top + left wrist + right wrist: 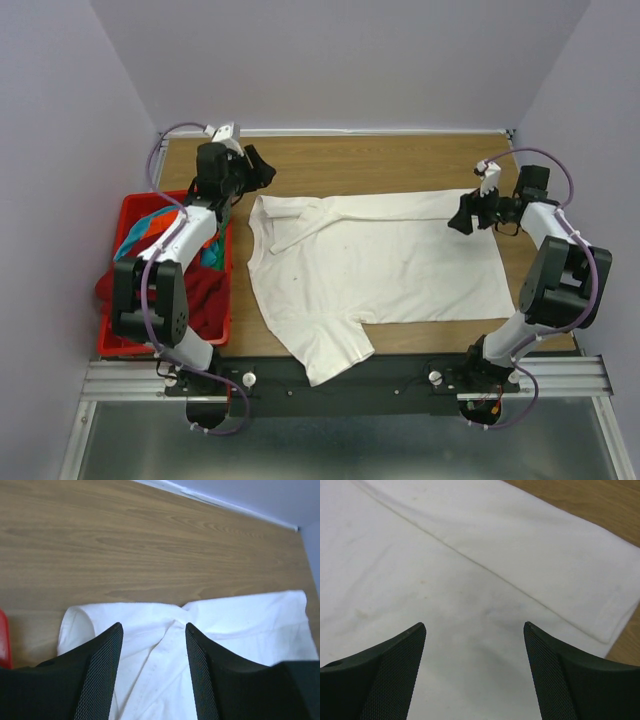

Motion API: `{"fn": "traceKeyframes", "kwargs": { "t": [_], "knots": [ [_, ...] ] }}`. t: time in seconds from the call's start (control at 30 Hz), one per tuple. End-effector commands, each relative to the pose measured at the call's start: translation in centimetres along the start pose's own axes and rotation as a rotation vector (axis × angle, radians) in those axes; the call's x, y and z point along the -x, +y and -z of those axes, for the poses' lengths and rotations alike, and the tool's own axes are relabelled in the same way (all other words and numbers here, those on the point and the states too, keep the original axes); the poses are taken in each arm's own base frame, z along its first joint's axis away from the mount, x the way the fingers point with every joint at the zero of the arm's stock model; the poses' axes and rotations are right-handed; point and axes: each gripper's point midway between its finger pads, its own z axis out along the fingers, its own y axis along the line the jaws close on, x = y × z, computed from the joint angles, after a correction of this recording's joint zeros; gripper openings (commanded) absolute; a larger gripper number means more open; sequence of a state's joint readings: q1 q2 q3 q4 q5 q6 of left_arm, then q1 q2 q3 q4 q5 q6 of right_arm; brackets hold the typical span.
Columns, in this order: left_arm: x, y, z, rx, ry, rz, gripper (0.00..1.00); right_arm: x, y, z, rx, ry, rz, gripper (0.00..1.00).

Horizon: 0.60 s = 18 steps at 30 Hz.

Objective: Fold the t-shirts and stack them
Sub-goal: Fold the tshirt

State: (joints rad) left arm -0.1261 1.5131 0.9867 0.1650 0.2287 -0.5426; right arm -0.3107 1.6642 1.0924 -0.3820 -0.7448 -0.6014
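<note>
A large white t-shirt [380, 260] lies spread across the wooden table, its far edge folded over toward the middle and one sleeve hanging toward the near edge. My left gripper [262, 172] hovers over the shirt's far left corner, near the collar. In the left wrist view this gripper [154, 627] is open, and the white t-shirt [240, 615] lies under the gap with nothing pinched. My right gripper [462, 218] hangs over the shirt's far right part. In the right wrist view it [475, 626] stands wide open above flat white t-shirt fabric [470, 570] crossed by a fold line.
A red plastic basket [135, 200] stands at the table's left edge, under the left arm. It holds a dark red shirt [205, 300] and a teal one [140, 235]. Bare wood [380, 160] runs behind the white shirt to the back wall.
</note>
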Motion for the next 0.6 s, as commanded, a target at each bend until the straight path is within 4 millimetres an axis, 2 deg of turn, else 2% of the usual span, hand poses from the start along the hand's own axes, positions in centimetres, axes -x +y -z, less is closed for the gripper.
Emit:
{"fn": "traceKeyframes", "kwargs": {
  "t": [0.0, 0.03, 0.1, 0.13, 0.2, 0.23, 0.33, 0.43, 0.5, 0.53, 0.57],
  "knots": [
    [-0.4, -3.8, -1.6, -0.208, 0.13, -0.262, 0.61, 1.0, 4.9, 0.3, 0.186, -0.01, 0.054, 0.85],
    [-1.9, -3.6, -3.0, -0.215, 0.188, -0.292, 0.61, 1.2, 5.6, 0.3, 0.209, -0.018, 0.051, 0.85],
    [-3.0, -4.1, -3.7, -0.258, 0.288, -0.36, 0.62, 1.8, 6.7, 0.5, 0.235, -0.037, 0.056, 0.85],
    [-4.7, -3.2, -4.7, -0.246, 0.349, -0.366, 0.62, 2.0, 7.0, 0.7, 0.239, -0.043, 0.052, 0.85],
    [-6.3, -3.3, -5.4, -0.264, 0.423, -0.393, 0.62, 2.4, 7.4, 1.0, 0.242, -0.055, 0.054, 0.85],
    [-7.9, -3.0, -5.8, -0.287, 0.466, -0.38, 0.61, 2.4, 7.5, 1.2, 0.242, -0.058, 0.058, 0.84],
    [-10.5, -3.2, -6.6, -0.313, 0.529, -0.391, 0.61, 1.9, 7.8, 1.3, 0.244, -0.054, 0.061, 0.84],
    [-12.1, -3.3, -7.4, -0.321, 0.571, -0.408, 0.6, 1.3, 8.0, 1.0, 0.255, -0.045, 0.048, 0.85],
    [-12.0, -3.7, -8.1, -0.302, 0.575, -0.423, 0.6, 1.0, 8.2, 0.9, 0.265, -0.042, 0.039, 0.85],
    [-12.5, -3.0, -8.6, -0.275, 0.591, -0.424, 0.61, 0.8, 8.2, 0.8, 0.272, -0.04, 0.032, 0.85],
    [-11.9, -3.2, -9.1, -0.271, 0.578, -0.43, 0.61, 0.7, 8.3, 0.7, 0.273, -0.039, 0.031, 0.84]
  ]
}}
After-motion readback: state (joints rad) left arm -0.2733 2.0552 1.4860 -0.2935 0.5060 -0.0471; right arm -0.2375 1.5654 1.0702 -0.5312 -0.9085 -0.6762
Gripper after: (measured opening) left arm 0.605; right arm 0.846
